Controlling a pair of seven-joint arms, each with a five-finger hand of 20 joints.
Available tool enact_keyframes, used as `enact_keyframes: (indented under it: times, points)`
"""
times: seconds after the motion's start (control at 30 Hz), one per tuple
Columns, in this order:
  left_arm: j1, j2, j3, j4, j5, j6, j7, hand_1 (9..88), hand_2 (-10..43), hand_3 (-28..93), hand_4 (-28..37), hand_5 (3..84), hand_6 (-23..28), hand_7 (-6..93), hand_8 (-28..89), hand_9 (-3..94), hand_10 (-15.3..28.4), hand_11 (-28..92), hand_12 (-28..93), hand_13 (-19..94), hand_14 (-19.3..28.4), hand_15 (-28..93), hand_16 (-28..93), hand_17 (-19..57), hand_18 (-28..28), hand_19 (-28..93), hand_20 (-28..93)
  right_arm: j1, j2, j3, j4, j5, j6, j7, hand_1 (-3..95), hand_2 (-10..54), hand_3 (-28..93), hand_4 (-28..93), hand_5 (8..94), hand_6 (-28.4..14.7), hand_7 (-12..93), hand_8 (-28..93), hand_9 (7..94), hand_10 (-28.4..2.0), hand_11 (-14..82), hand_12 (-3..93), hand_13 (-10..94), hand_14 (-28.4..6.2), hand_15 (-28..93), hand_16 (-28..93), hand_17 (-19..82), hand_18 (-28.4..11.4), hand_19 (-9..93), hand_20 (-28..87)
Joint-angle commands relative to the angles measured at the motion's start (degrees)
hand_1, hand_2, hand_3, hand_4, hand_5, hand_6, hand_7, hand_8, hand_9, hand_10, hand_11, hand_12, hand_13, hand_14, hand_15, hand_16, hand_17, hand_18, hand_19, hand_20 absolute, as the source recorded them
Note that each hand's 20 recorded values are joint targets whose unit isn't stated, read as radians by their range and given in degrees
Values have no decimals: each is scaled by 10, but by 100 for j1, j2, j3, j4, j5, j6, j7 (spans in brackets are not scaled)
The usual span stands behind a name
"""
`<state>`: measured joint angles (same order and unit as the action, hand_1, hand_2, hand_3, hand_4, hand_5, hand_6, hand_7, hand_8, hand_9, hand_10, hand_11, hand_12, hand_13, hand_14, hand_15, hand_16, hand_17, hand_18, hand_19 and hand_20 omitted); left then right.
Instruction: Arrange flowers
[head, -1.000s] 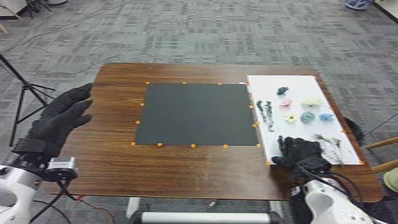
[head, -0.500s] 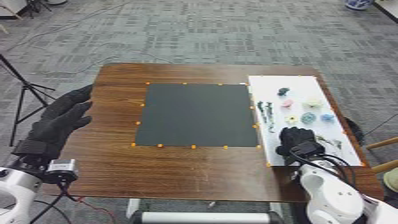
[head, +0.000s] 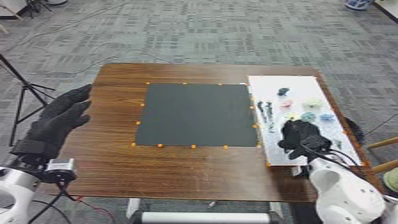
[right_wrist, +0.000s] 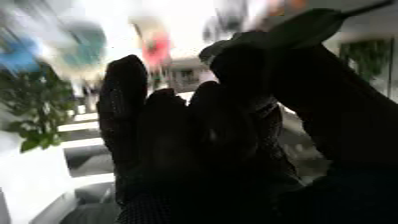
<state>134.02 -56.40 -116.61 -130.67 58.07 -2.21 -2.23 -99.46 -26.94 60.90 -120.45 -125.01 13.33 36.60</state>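
Observation:
My left hand (head: 58, 117) is held over the table's left edge, fingers straight. Over the near part of the white board stands my right hand (head: 302, 132), covering some sprigs there. In the right wrist view that hand (right_wrist: 187, 140) has its fingers curled and its thumb against them, shut on a green leafy stem (right_wrist: 306, 29) whose leaf lies across the thumb. Beyond it lie a pink flower (head: 286, 103), a yellow flower (head: 291, 116), a pale flower (head: 312, 103), a teal flower (head: 308, 116), a blue flower (head: 326, 117) and a dark blue flower (head: 282, 92). Dark stems (head: 269, 115) lie along the board's left side.
A dark square mat (head: 195, 115) edged with orange markers lies mid-table, left of the white board (head: 280, 82). The brown table (head: 178, 172) extends around both. A black tripod (head: 22, 95) stands beyond the table's left side.
My right hand has risen a little over the near part of the white board. The left hand has kept its place.

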Motion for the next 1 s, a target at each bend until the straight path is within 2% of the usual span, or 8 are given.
enact_keyframes:
  times: [0.03,0.13,0.23,0.37,0.57,0.73,0.9,1.0]
  points:
    - [-13,-11,-223,-38,-92,-120,-53,352,-76,450,-283,160,11,232,-106,88,70,228,190,18,92,387,-68,-116,196,350,98,2077,-163,-871,-9,441,448,-45,392,-95,886,-141,733,-55,655,345,820,-112,743,594,773,-119,890,485,389,-197,803,402]
    - [43,2,-428,-47,-304,-240,-17,340,-80,470,-283,159,11,230,-105,88,70,223,190,16,92,386,-66,-117,197,350,97,2946,-723,-1566,292,721,385,-149,392,-95,885,-141,733,-54,654,346,820,-111,743,595,773,-119,889,485,390,-198,805,400]
    - [349,-58,-855,-88,-839,-464,-35,279,-93,585,-283,160,12,228,-102,87,70,220,197,14,92,384,-63,-118,198,350,96,3683,-1403,-2263,683,849,373,-187,393,-95,885,-142,733,-55,653,347,820,-111,742,595,774,-119,888,486,390,-198,806,399]
    - [483,-68,-1034,-88,-862,-302,-72,268,-95,618,-283,163,12,228,-101,89,71,217,199,15,92,383,-61,-118,198,348,96,4150,-2112,-2863,1003,845,316,-240,392,-95,883,-143,734,-54,651,349,820,-111,742,596,774,-118,888,486,391,-198,808,396]
    - [816,-196,-1385,-195,-1213,-377,32,281,-95,584,-283,171,12,224,-101,97,74,217,198,19,93,386,-63,-117,200,347,97,4674,-3094,-3535,1447,934,90,123,392,-95,880,-146,734,-51,648,350,820,-111,739,594,776,-116,887,481,392,-199,811,391]
    - [453,186,-1132,23,-1827,-350,59,282,-95,584,-283,176,14,219,-99,101,75,215,196,20,96,382,-63,-116,202,344,96,4748,-3614,-3772,1925,871,190,465,392,-95,878,-148,733,-49,646,346,821,-112,737,591,776,-117,887,476,393,-201,814,386]
    - [-189,818,-795,292,-1533,-499,-98,291,-95,579,-283,182,15,216,-97,104,76,215,195,21,98,382,-63,-116,202,344,97,4676,-3990,-3921,2499,825,146,610,394,-95,875,-151,734,-49,643,346,821,-112,734,589,777,-117,886,475,393,-202,816,383]
    - [-796,1248,-385,513,-1597,-638,-166,288,-95,581,-283,183,15,215,-96,104,76,214,193,20,99,383,-63,-116,201,343,96,4677,-4165,-4010,2896,777,229,619,400,-95,870,-158,734,-49,641,347,820,-111,731,589,777,-118,885,475,392,-201,817,380]
